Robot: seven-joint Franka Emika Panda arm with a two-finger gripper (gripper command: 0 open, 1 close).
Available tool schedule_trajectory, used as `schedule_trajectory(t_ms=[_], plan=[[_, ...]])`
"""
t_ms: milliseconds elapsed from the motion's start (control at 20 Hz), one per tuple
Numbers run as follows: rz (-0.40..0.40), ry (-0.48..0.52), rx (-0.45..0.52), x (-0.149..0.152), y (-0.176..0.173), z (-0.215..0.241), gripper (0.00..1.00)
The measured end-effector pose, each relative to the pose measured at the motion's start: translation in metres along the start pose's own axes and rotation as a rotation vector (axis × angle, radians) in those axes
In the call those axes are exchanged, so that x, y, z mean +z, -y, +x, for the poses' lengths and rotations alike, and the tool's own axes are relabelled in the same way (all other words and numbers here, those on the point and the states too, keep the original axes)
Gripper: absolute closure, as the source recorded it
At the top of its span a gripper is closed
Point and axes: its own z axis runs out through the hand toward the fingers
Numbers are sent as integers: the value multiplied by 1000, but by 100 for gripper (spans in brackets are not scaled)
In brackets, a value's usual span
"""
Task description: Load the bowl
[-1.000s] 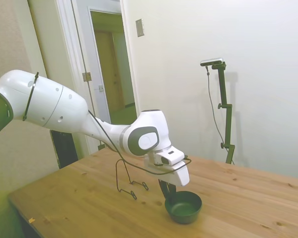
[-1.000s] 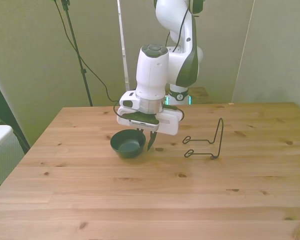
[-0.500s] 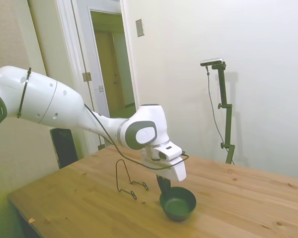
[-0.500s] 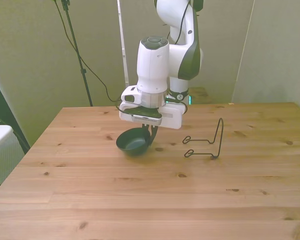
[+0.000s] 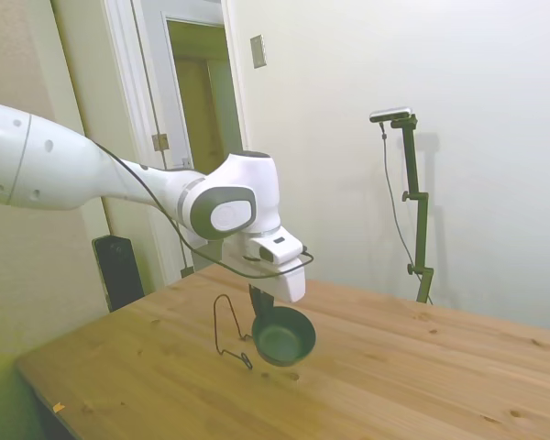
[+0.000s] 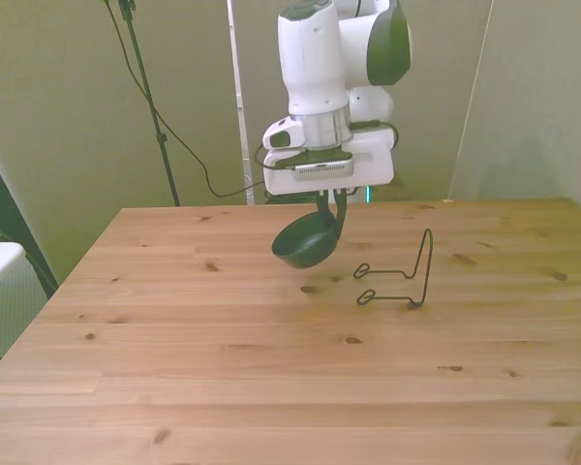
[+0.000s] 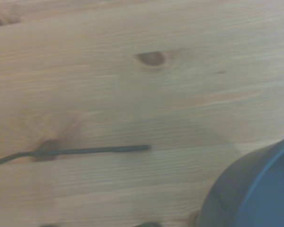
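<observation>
The gripper [image 6: 330, 206] has the dark green bowl [image 6: 305, 240] pinched by its rim, fingers clamped on it — bowl hanging tilted, clear above the wooden table [image 6: 271, 368], near the black wire rack [image 6: 407, 276]

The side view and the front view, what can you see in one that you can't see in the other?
Only the side view shows an open door in the wall behind the arm. Only the front view shows the wire rack's two looped feet lying toward the bowl. Both show the dark green bowl tilted, lifted off the wooden table, pinched at its rim by the hand, with the rack standing close by.
</observation>
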Motion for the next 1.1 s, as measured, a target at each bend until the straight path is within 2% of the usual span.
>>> schedule_trajectory(t_ms=[400,650,850,1100], plan=[[198,200,-60,-11,-8,-8,100],[342,333,-16,-10,-17,-4,100],[366,394,20,5,-15,5,100],[368,401,12,9,-4,7,100]])
